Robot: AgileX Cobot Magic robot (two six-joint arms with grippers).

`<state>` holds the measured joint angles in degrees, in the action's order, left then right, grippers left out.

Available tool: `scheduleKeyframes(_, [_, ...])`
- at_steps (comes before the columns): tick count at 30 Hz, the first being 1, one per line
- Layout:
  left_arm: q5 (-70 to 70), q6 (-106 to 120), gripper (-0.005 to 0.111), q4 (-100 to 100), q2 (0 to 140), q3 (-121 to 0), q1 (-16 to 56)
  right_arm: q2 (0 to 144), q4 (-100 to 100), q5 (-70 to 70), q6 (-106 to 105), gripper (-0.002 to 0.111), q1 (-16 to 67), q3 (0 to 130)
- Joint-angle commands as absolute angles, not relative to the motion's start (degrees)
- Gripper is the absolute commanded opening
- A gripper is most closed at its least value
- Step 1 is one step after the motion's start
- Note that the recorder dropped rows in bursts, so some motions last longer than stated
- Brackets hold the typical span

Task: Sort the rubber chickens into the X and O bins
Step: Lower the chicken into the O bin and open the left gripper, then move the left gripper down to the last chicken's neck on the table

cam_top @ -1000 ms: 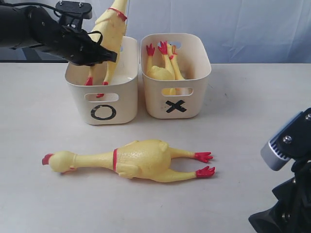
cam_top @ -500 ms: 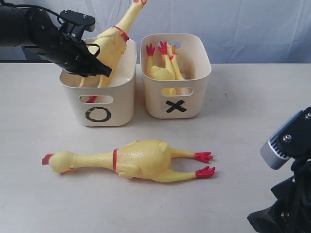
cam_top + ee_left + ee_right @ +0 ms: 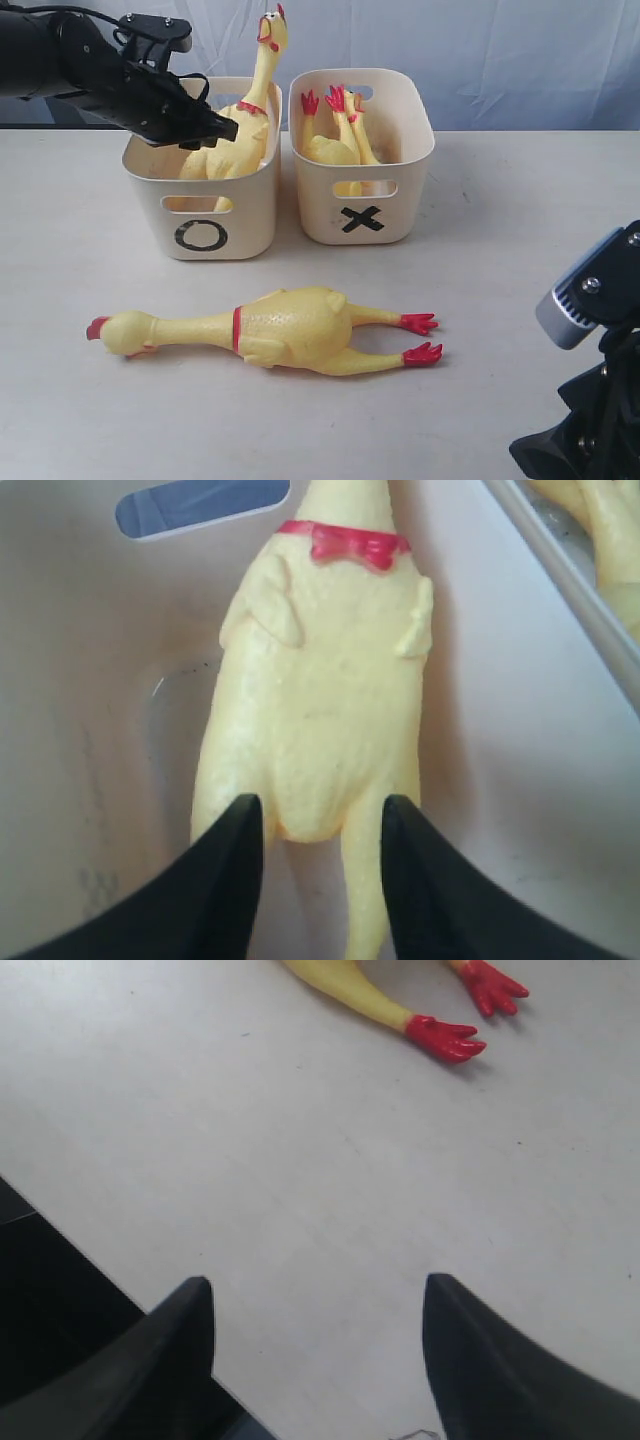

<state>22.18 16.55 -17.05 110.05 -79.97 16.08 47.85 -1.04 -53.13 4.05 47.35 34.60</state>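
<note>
Over the O bin [image 3: 205,235], I am hovering my left end effector [image 3: 322,810], jaws spread astride the legs of the large rubber chicken [image 3: 235,150] standing inside, not pinching.
A second large chicken [image 3: 290,330] is lying on the counter [image 3: 500,250], probably soft and light; I am favouring its plump body.

Left pincer [image 3: 322,820] is at the mouth of the O bin [image 3: 215,235], so there's not much wiggle room. The big chicken [image 3: 320,700] fills the space straight ahead of the tips, with one leg running between the parted jaws, and bin wall closes in on both sides. Past that chicken the X bin [image 3: 400,215] sits just beside, crammed with small chickens [image 3: 335,145]. Straight up is open.

Right pincer [image 3: 320,1300], jaws wide, has bare table [image 3: 300,1160] beneath and ahead. Only the lying chicken [image 3: 350,990] has its red feet further ahead, well apart.
</note>
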Motion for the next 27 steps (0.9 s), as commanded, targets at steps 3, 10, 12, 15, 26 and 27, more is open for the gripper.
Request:
scheduleKeyframes(3, [21.25, 16.65, 0.039, -18.56, 109.00, -80.14, 15.87, 47.41, -1.17, -52.76, 4.06, 0.058, 47.43, 34.46])
scheduleKeyframes(10, [22.99, 23.70, 0.039, -18.55, 103.93, -80.14, 16.10, 47.41, -1.17, -52.76, 4.06, 0.058, 47.43, 34.46])
scheduleKeyframes(12, [25.27, 26.31, 0.039, -19.20, 102.43, -80.14, 16.10, 47.41, -1.17, -52.76, 4.06, 0.058, 47.43, 34.46])
scheduleKeyframes(15, [31.21, 33.40, 0.039, -19.69, 101.07, -80.14, 16.21, 47.41, -1.17, -52.76, 4.06, 0.058, 47.43, 34.46])
scheduleKeyframes(26, [53.59, 51.79, 0.039, -31.25, 97.82, -80.14, 17.34, 47.41, -1.17, -52.64, 4.06, 0.058, 47.43, 34.46])
scheduleKeyframes(27, [54.25, 52.13, 0.039, -31.25, 97.41, -80.14, 17.90, 47.41, -1.17, -52.64, 4.06, 0.058, 47.43, 34.46])
